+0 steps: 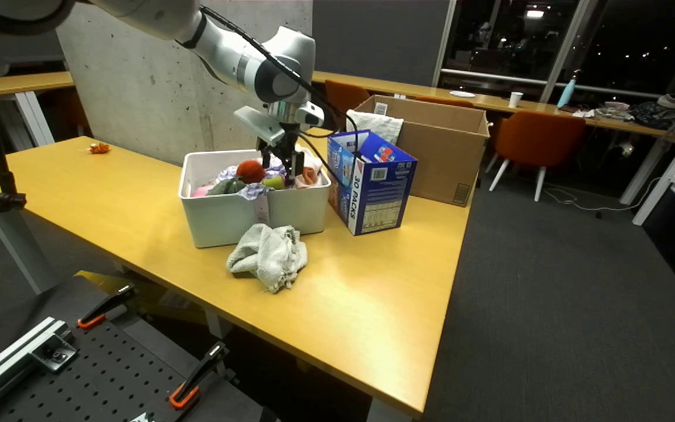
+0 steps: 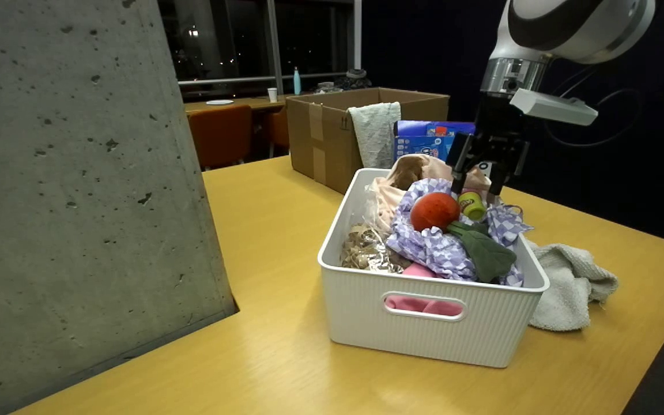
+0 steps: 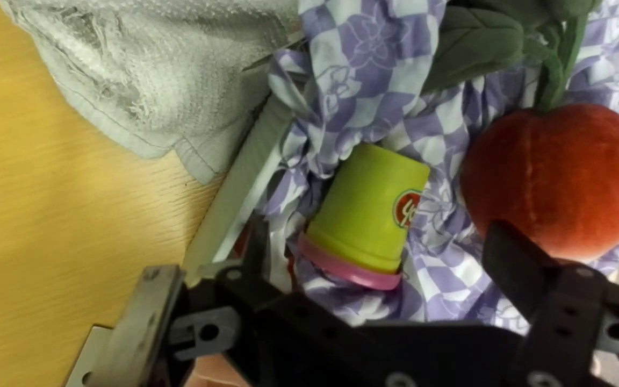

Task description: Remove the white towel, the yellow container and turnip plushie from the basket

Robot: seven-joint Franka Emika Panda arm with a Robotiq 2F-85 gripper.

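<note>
A long wooden table (image 1: 372,293) is seen, with the Panda arm (image 1: 226,53) extended above it. On it, an open-topped cardboard box (image 1: 437,170) is placed, a pale towel (image 2: 377,135) being draped over its rim. A white ribbed basket (image 1: 220,220) is filled with cloths and soft things; pink fabric (image 2: 418,306) is glimpsed through its handle slot. Just beside the basket, and near the cardboard box, a blue snack carton (image 1: 387,187) marked "30 PACKS" is stood upright. The white towel (image 1: 270,255) is crumpled on the table, outside the basket and just beside it; whether they touch cannot be told. Within the basket, a purple-and-white checkered cloth (image 3: 374,64) is bunched, and part of it is hung over the rim. The gripper (image 2: 475,191) is positioned low over the basket's contents. Its fingers (image 3: 519,269) are spread well apart, and nothing is grasped by them. The red turnip plushie (image 3: 556,177) is nested on the checkered cloth, its dark green leaves (image 2: 485,253) draped toward the rim. The yellow Play-Doh container (image 3: 368,209), fitted with a pink lid (image 3: 350,266), is tipped on its side on the same cloth, and in the wrist view is framed between the fingers, a gap visible on each side.
</note>
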